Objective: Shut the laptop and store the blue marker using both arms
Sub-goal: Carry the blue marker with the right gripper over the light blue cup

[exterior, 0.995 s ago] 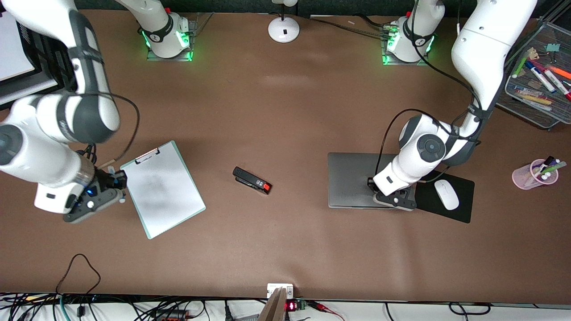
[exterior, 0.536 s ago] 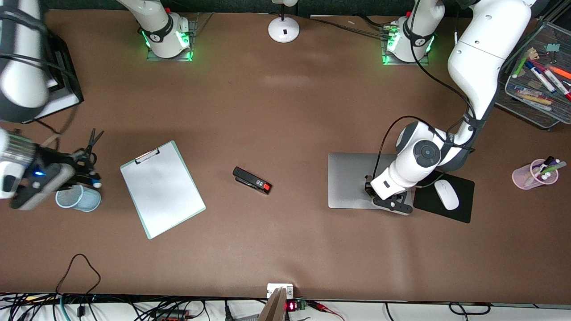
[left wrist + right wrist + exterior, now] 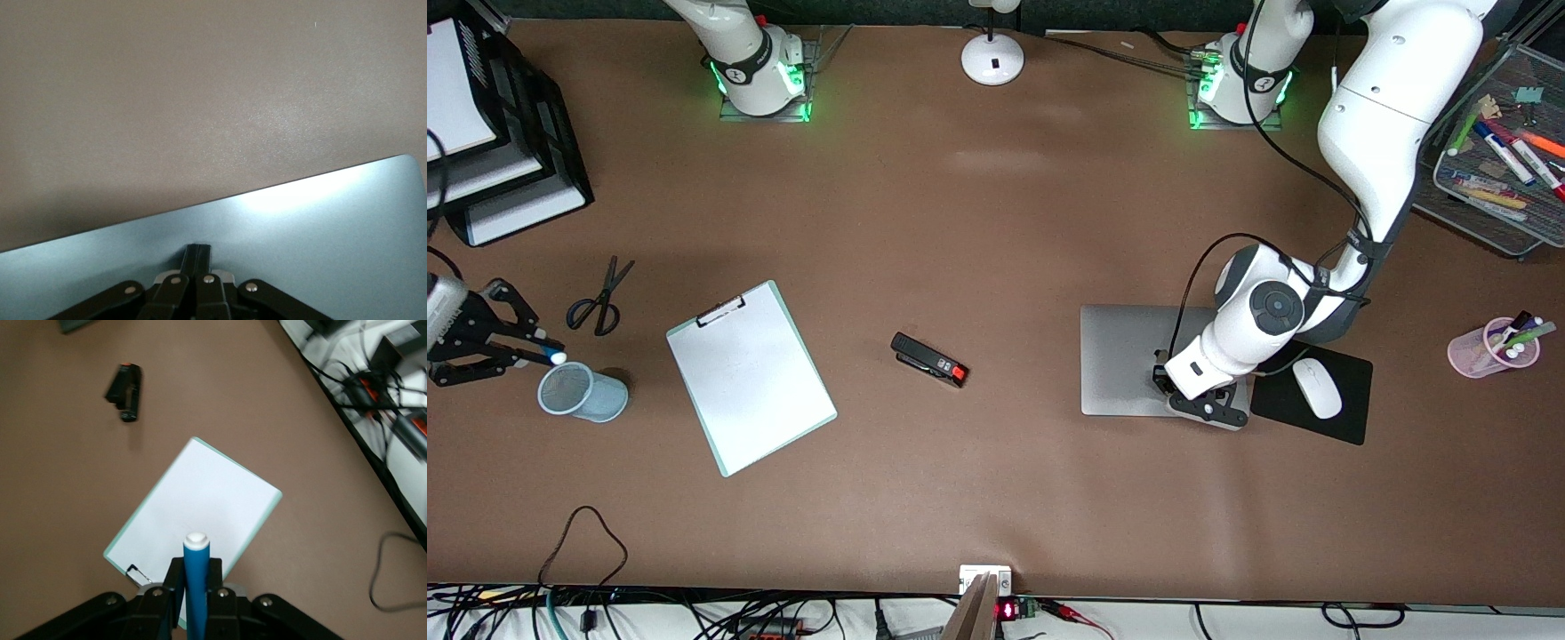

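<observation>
At the right arm's end of the table, the right gripper (image 3: 511,347) hangs high above the table, clear of a pale blue mesh pen cup (image 3: 583,394), its jaws clamped on the short light-blue marker with a white end (image 3: 196,577). Toward the left arm's end, the slim silver-grey laptop (image 3: 1125,356) lies closed, and the left gripper (image 3: 1209,402) rests on its lid (image 3: 320,233), jaws pressed together, holding nothing.
</observation>
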